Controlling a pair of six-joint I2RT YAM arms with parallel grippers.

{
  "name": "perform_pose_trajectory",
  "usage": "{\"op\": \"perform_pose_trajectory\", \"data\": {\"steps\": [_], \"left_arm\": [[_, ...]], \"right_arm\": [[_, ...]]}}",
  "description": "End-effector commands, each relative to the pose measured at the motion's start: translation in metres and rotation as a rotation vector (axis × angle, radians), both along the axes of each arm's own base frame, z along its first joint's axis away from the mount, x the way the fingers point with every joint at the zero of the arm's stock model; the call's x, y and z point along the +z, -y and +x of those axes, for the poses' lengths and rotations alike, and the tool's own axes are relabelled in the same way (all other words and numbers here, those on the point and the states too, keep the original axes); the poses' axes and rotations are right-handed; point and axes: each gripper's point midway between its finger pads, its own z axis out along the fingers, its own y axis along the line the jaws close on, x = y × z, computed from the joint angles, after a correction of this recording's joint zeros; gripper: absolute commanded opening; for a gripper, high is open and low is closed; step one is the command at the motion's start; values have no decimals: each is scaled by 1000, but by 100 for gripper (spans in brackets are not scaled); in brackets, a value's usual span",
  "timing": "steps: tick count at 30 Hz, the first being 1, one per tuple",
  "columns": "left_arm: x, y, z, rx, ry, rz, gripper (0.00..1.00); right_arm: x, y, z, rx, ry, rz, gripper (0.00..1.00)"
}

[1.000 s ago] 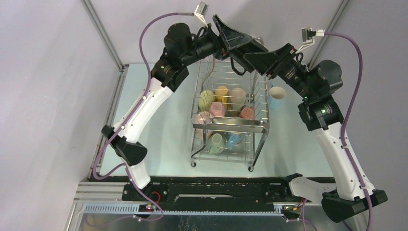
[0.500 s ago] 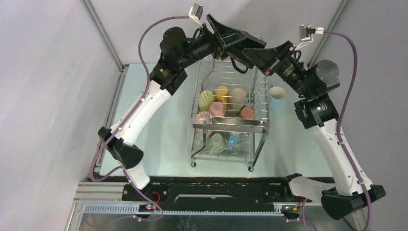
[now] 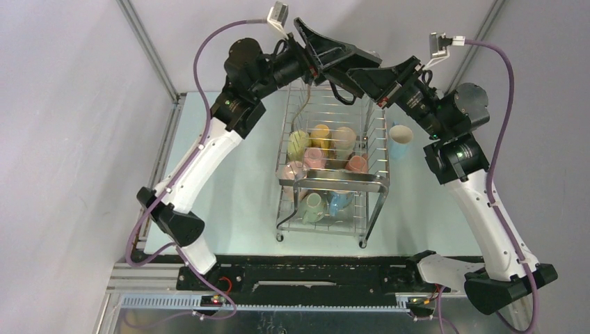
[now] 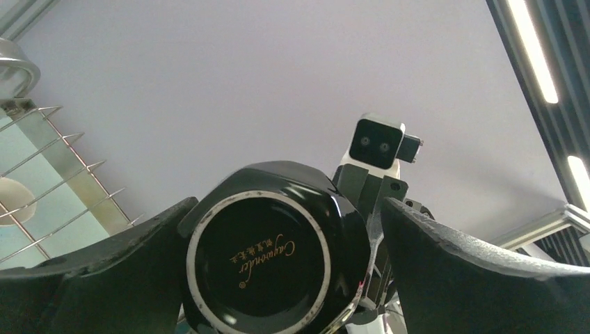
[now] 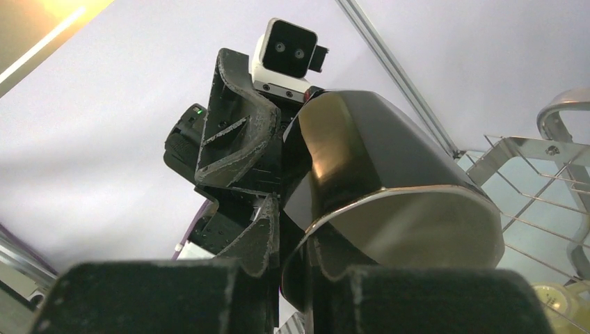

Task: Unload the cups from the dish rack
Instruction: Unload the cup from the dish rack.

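A black cup point(image 4: 278, 257) hangs in the air above the far end of the dish rack point(image 3: 372, 182), between both grippers. My right gripper point(image 5: 292, 229) is shut on the cup's rim point(image 5: 389, 181), one finger inside and one outside the wall. My left gripper point(image 4: 286, 205) is open around the cup's base; its left finger point(image 4: 125, 257) lies against the cup and its right finger point(image 4: 473, 264) stands a little apart. In the top view the grippers meet, the left point(image 3: 346, 64) and the right point(image 3: 363, 78). Several cups fill the rack: yellow point(image 3: 299, 142), orange point(image 3: 321, 132), cream point(image 3: 344, 139), pink point(image 3: 314, 158).
A light blue cup point(image 3: 400, 141) stands upright on the table right of the rack. A pale green cup point(image 3: 313, 205) and a blue one point(image 3: 339, 202) sit on the rack's lower tier. Aluminium frame posts point(image 3: 149, 49) rise at the back corners.
Both arms have risen a little and shifted slightly left, with the black cup still between the two grippers above the rack's far end.
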Motion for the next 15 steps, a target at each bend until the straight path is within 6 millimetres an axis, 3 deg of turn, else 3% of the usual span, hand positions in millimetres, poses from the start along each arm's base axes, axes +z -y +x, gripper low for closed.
{"op": "perform_pose_trajectory", "data": {"steps": [1, 10, 15], "left_arm": [[60, -44, -30, 54, 188, -71, 100], [67, -72, -23, 99, 225, -63, 100], [61, -91, -20, 157, 236, -24, 100]], "right_arm": [[36, 18, -5, -103, 104, 33, 0], [54, 31, -16, -114, 145, 56, 0], [54, 53, -8, -194, 111, 25, 0]]}}
